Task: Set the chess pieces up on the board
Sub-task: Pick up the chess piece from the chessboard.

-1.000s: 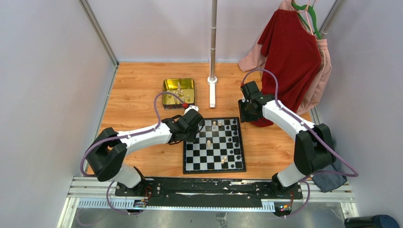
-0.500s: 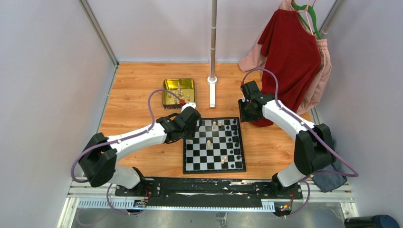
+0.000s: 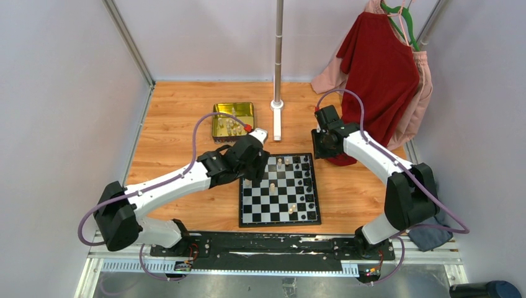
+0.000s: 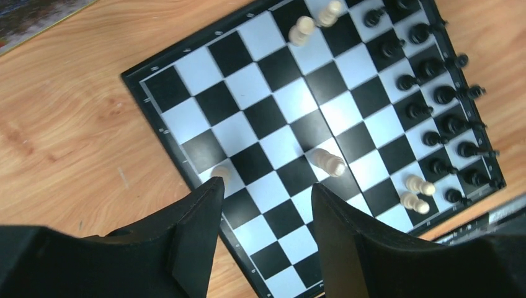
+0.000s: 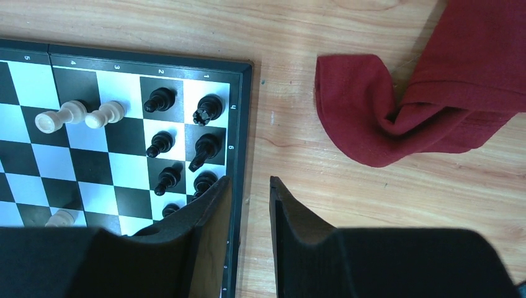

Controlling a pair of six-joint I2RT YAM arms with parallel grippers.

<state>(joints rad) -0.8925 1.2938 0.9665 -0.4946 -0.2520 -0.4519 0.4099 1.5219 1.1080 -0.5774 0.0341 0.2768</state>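
- Now left pincer (image 4: 265,185) is spread wider than a second ago, empty, over left edge of the board (image 4: 248,118); pale pawn (image 4: 220,172) stands beside one fingertip.
- Right pincer (image 5: 249,181) unmoved: spread, empty, by board's far-right corner.

Pale piece (image 4: 220,171), perhaps pawn, half hidden

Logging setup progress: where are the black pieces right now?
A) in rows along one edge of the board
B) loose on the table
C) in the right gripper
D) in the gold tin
A: the black pieces stand in rows along the right edge of the board in the top view, and the gold tin holds only pale pieces.
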